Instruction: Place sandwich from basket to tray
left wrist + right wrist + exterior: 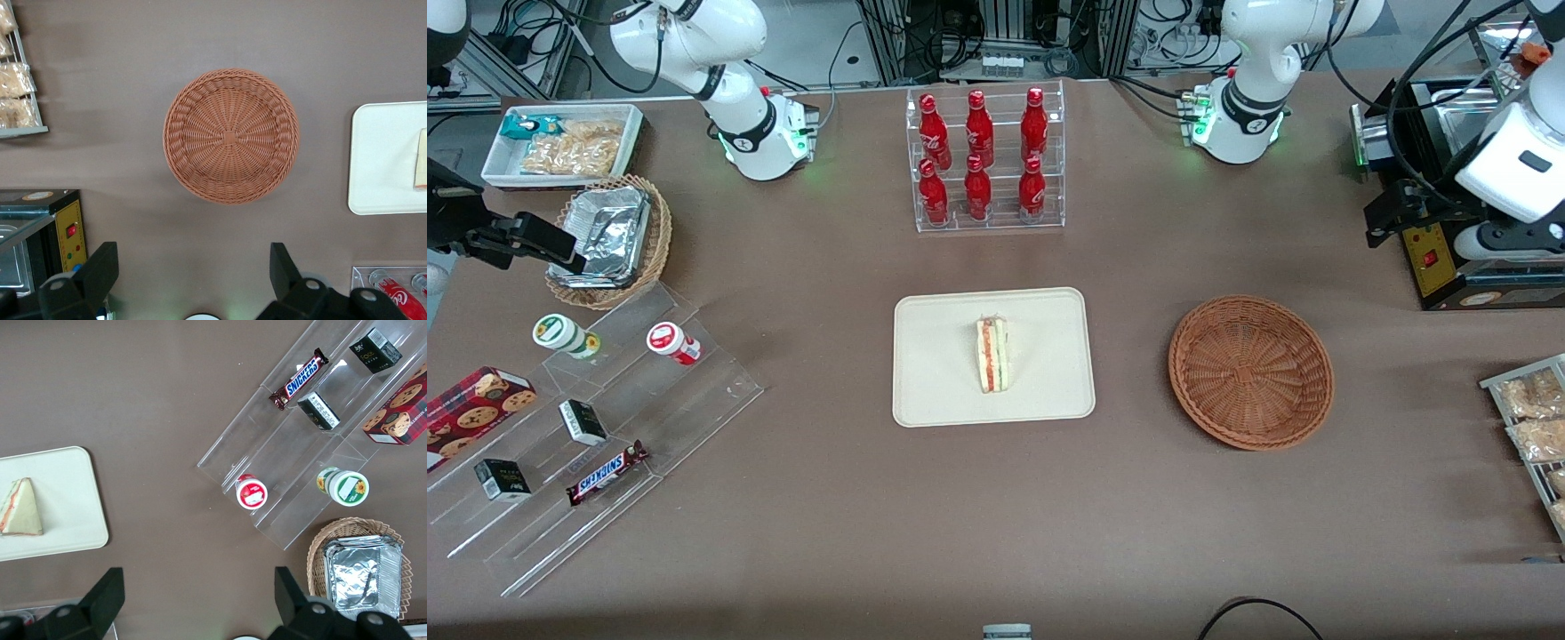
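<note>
Tool (193, 273) high over table (133, 220), fingers spread wide, holding nothing. Directly below: basket (231, 135), empty. Farther off, toward parked arm's end: tray (380, 160) carrying sandwich (992, 355), well apart from tool. Placement not yet done.

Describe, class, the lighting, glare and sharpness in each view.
Front view: even light; green glow by the arm bases; glints on the foil container; sandwich sharp on the tray. Left wrist view: the open pincer is dark above the table, the basket crisp. Right wrist view: reflections on the acrylic steps.
</note>
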Robot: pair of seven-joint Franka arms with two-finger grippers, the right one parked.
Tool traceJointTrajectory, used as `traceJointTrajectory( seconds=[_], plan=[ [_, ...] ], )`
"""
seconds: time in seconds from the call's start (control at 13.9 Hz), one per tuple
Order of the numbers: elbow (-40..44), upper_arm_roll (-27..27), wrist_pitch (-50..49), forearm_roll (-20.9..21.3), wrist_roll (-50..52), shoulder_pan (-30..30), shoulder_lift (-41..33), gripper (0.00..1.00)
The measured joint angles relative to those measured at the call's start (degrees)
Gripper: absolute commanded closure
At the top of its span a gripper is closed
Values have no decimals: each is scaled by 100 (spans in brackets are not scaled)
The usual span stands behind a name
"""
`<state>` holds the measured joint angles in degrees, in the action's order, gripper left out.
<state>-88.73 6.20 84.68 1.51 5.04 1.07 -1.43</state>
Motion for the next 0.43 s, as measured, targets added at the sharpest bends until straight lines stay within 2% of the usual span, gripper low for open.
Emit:
traceJointTrajectory(
  seconds=[0.43],
  plan=[
    [5,-199,-72,-143,-21,-16,12,0]
  ],
)
